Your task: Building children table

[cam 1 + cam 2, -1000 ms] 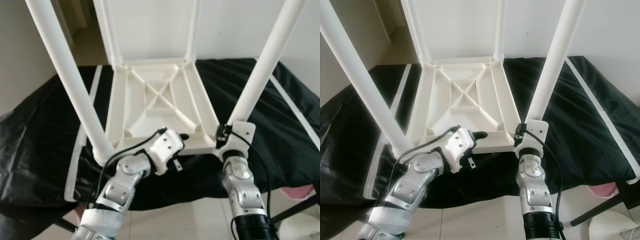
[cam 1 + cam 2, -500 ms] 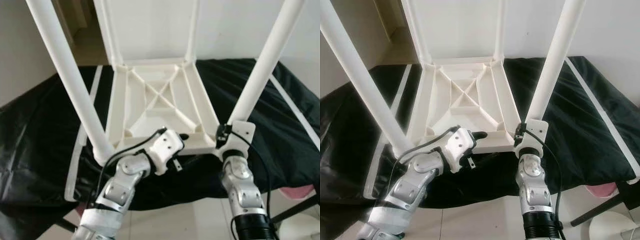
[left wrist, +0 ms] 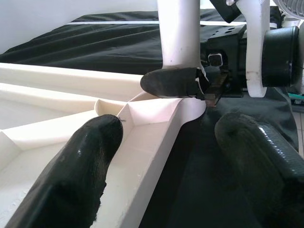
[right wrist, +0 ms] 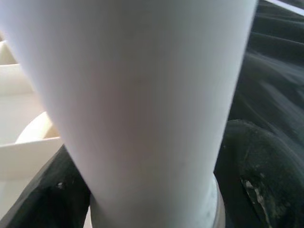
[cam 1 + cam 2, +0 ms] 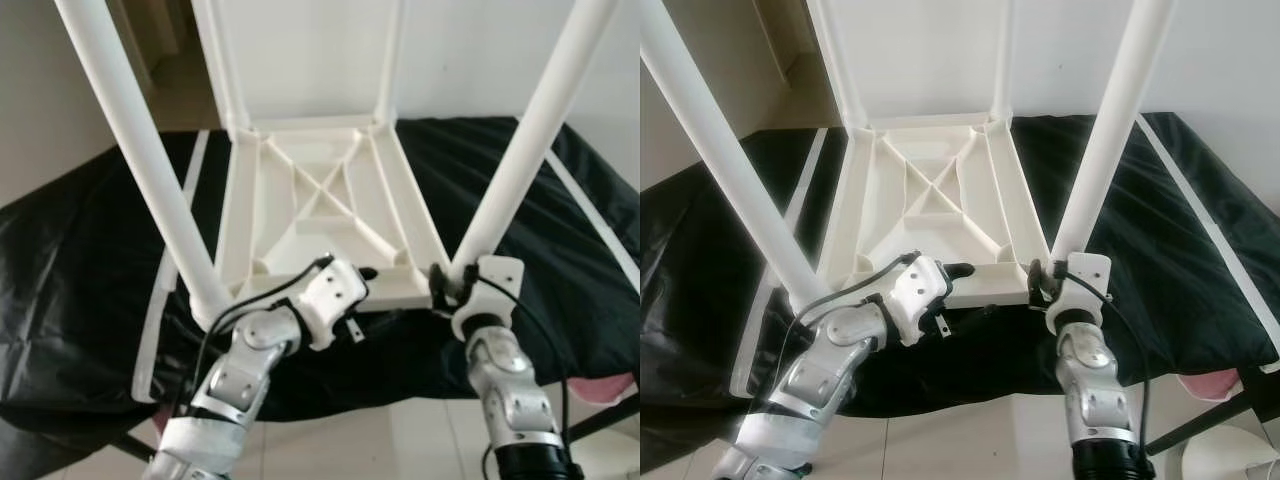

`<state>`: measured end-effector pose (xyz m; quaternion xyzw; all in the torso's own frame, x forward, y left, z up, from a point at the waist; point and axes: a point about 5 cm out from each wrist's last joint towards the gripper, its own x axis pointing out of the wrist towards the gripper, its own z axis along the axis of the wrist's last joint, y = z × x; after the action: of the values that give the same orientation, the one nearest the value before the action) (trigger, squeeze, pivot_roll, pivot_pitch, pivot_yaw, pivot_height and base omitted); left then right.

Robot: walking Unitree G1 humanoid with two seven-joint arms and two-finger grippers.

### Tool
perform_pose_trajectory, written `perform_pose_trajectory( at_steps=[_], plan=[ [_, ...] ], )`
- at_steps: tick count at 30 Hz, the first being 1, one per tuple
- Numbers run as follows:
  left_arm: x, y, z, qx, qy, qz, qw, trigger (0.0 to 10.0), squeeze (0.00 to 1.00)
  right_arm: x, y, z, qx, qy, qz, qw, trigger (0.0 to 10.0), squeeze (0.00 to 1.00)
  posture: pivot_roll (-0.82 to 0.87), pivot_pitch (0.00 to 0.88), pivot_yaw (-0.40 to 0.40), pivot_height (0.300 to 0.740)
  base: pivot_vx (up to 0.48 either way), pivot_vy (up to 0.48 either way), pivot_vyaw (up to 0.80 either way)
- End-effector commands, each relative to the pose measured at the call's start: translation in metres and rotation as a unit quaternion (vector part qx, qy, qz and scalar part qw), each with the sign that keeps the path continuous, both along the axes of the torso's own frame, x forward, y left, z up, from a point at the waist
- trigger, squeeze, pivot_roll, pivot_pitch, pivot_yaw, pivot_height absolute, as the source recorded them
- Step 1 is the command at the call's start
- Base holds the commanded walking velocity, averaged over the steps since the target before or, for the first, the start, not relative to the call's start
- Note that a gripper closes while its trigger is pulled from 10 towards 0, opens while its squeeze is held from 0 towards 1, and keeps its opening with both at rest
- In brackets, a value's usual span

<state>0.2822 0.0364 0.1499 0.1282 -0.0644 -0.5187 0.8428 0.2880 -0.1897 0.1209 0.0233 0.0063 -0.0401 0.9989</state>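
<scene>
A white plastic children's table (image 5: 320, 200) lies upside down on a black cloth (image 5: 90, 260), its legs pointing up. My left gripper (image 5: 360, 285) sits at the table's near rim (image 3: 156, 156), open, with one finger (image 3: 80, 171) over the ribbed underside and the other finger (image 3: 261, 161) outside over the cloth. My right gripper (image 5: 450, 285) is at the base of the near right leg (image 5: 520, 150), where it enters the corner socket. Its black fingers (image 4: 256, 166) close on both sides of that leg (image 4: 142, 95). The near left leg (image 5: 140, 150) stands beside my left forearm.
Long white strips lie on the cloth at the left (image 5: 160, 300) and the right (image 5: 600, 230). A pink object (image 5: 600, 385) shows under the cloth's right edge. Pale floor tiles (image 5: 380, 440) lie below my arms, and a round white base (image 5: 1225, 450) stands at the lower right.
My right wrist has shifted a little to the right and down around the near right leg's base, so the socket now shows to its left. The left arm has not moved.
</scene>
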Motion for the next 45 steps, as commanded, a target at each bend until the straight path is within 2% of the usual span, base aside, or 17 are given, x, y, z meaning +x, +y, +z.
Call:
perform_pose_trajectory(
  at_steps=[1,2,5,6,8,19,20,21,23,24,28,35,38,39,40,41,45],
  plan=[
    [0.002,-0.001,0.001,0.000,-0.004,0.006,1.000,10.0,0.00,-0.003,-0.008,0.000,0.004,-0.006,0.028,1.000,10.0,1.00,-0.11,0.021,0.035,0.740,0.000,0.000,0.00],
    [0.002,-0.001,0.001,0.000,-0.004,0.005,1.000,10.0,0.00,-0.002,-0.010,0.003,-0.001,-0.012,0.049,0.999,10.0,0.00,-0.12,0.021,0.038,0.740,0.000,0.000,0.00],
    [0.002,-0.002,0.001,0.001,-0.004,0.003,1.000,10.0,0.00,0.000,-0.013,0.006,-0.013,-0.021,0.078,0.997,10.0,0.00,-0.12,0.020,0.042,0.740,0.000,0.000,0.00],
    [0.002,-0.002,0.001,0.002,-0.004,0.000,1.000,10.0,0.00,0.002,-0.012,0.009,-0.028,-0.027,0.122,0.992,10.0,0.00,-0.12,0.020,0.046,0.740,0.000,0.000,0.00],
    [0.003,-0.002,0.001,0.003,-0.004,-0.001,1.000,10.0,0.00,0.004,-0.011,0.010,-0.047,-0.025,0.159,0.986,10.0,0.00,-0.12,0.020,0.049,0.740,0.000,0.000,0.00],
    [0.004,0.001,0.002,0.006,-0.007,-0.001,1.000,10.0,0.00,0.016,-0.007,0.009,-0.087,-0.021,0.219,0.972,10.0,0.00,-0.11,0.019,0.058,0.740,0.000,0.000,0.00],
    [0.005,0.002,0.003,0.007,-0.008,0.001,1.000,10.0,0.00,0.019,-0.007,0.008,-0.098,-0.017,0.223,0.970,4.5,0.00,-0.11,0.018,0.056,0.740,0.000,0.000,0.00],
    [0.005,0.002,0.003,0.007,-0.009,0.002,1.000,10.0,0.00,0.021,-0.008,0.008,-0.103,-0.015,0.222,0.969,2.0,0.00,-0.11,0.018,0.055,0.740,0.000,0.000,0.00],
    [0.006,0.002,0.003,0.007,-0.009,0.003,1.000,10.0,0.00,0.022,-0.008,0.007,-0.105,-0.014,0.221,0.969,2.0,0.00,-0.11,0.018,0.055,0.740,0.000,0.000,0.00],
    [0.006,0.002,0.004,0.006,-0.009,0.004,1.000,10.0,0.00,0.023,-0.010,0.007,-0.103,-0.014,0.222,0.969,0.0,0.00,-0.10,0.017,0.054,0.740,0.000,0.000,0.00],
    [0.006,0.003,0.004,0.005,-0.011,0.009,1.000,10.0,0.00,0.024,-0.018,0.001,-0.117,0.002,0.208,0.971,0.0,0.00,-0.09,0.019,0.049,0.740,0.000,0.000,0.00],
    [0.006,0.004,0.003,0.005,-0.010,0.011,1.000,10.0,0.00,0.024,-0.020,-0.002,-0.115,0.010,0.202,0.972,0.0,0.00,-0.09,0.021,0.051,0.740,0.000,0.000,0.00],
    [0.006,0.005,0.004,0.004,-0.010,0.012,1.000,10.0,0.00,0.025,-0.021,-0.004,-0.104,0.018,0.172,0.979,0.0,0.00,-0.09,0.024,0.051,0.740,0.000,0.000,0.00],
    [0.007,0.005,0.004,0.004,-0.010,0.012,1.000,10.0,0.00,0.026,-0.021,-0.004,-0.103,0.018,0.170,0.980,1.7,0.00,-0.09,0.024,0.051,0.740,0.000,0.000,0.00],
    [0.007,0.005,0.004,0.004,-0.010,0.012,1.000,10.0,0.00,0.026,-0.021,-0.004,-0.103,0.018,0.170,0.980,1.7,0.00,-0.09,0.024,0.051,0.740,0.000,0.000,0.00],
    [0.006,0.004,0.004,0.005,-0.010,0.011,1.000,10.0,0.00,0.027,-0.015,-0.005,-0.080,0.022,0.144,0.986,10.0,0.00,-0.09,0.028,0.054,0.740,0.000,0.000,0.00],
    [0.006,0.003,0.004,0.005,-0.009,0.010,1.000,10.0,0.00,0.028,-0.012,-0.007,-0.043,0.033,0.087,0.995,10.0,0.00,-0.09,0.033,0.055,0.740,0.000,0.000,0.00]
  ],
)
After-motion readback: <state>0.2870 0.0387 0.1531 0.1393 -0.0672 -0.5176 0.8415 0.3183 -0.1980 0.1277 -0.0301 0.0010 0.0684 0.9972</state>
